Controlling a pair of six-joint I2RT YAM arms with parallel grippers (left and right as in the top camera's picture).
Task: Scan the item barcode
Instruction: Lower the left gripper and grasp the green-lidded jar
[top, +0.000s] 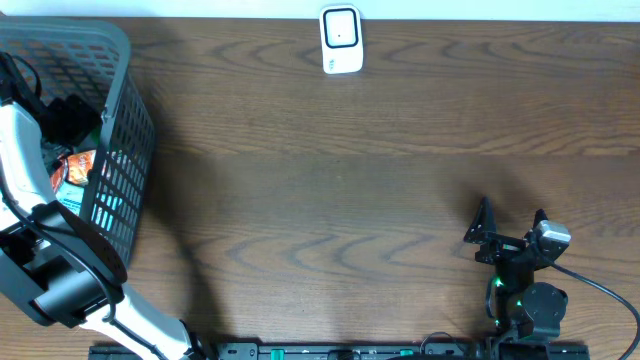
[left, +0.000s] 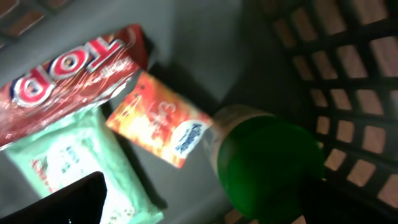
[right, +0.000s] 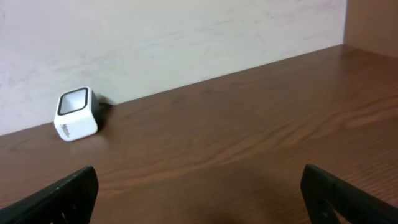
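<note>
Overhead, the brown wooden table (top: 350, 200) fills the frame. A grey lattice basket (top: 128, 150) stands at its left end. The white left arm (top: 22, 150) reaches over the basket's rim, and the left gripper (left: 205, 205) hangs inside it with its jaws spread wide and nothing between them. The right arm (top: 530, 300) sits low at the near right of the table, well apart from the basket. The right gripper (top: 512, 222) is likewise released and empty, with its dark fingers (right: 59, 196) parted over bare wood. The left wrist view shows the goods lying on the basket floor. A large red crinkled bag (left: 62, 81) with white lettering lies at the upper left. Below it and touching it lies a pale green soft pack (left: 81, 168). A round jar with a green lid (left: 267, 162) lies on the right, close to the lattice wall. Between the bag and the jar lies a flat orange packet (left: 158, 118) with a small blue and white mark at one corner, its edge just beside the jar. None of these goods is gripped. The smallest thing in view is the white barcode scanner (top: 341, 40), at the far edge of the table against the pale wall. It is well apart from both arms, and the right wrist view shows its dark-framed window tilted upward.
</note>
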